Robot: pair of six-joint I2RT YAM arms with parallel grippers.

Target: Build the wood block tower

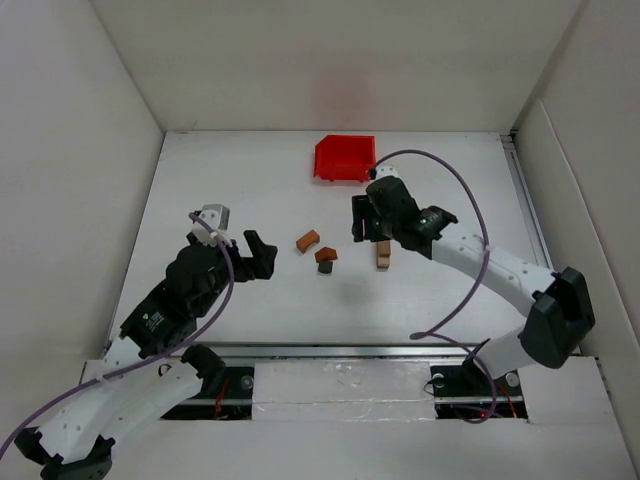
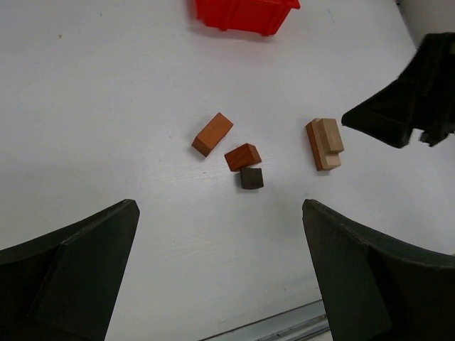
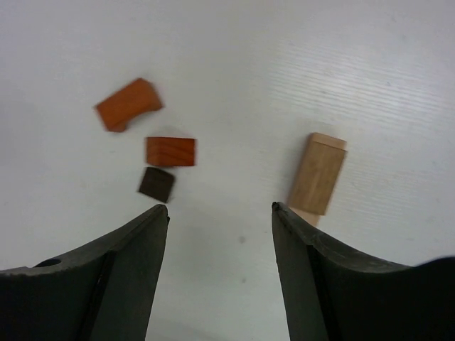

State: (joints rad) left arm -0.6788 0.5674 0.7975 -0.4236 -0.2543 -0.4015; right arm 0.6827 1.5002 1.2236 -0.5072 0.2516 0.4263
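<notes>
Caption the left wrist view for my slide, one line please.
Open left pincer over loose wooden blocks: orange block, reddish-brown block, dark block, tan block; red bin beyond.

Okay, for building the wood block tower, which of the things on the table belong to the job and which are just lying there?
For the job: orange block, red-brown block, small dark block, light tan block.

Just lying about: red bin, beyond the blocks.
</notes>
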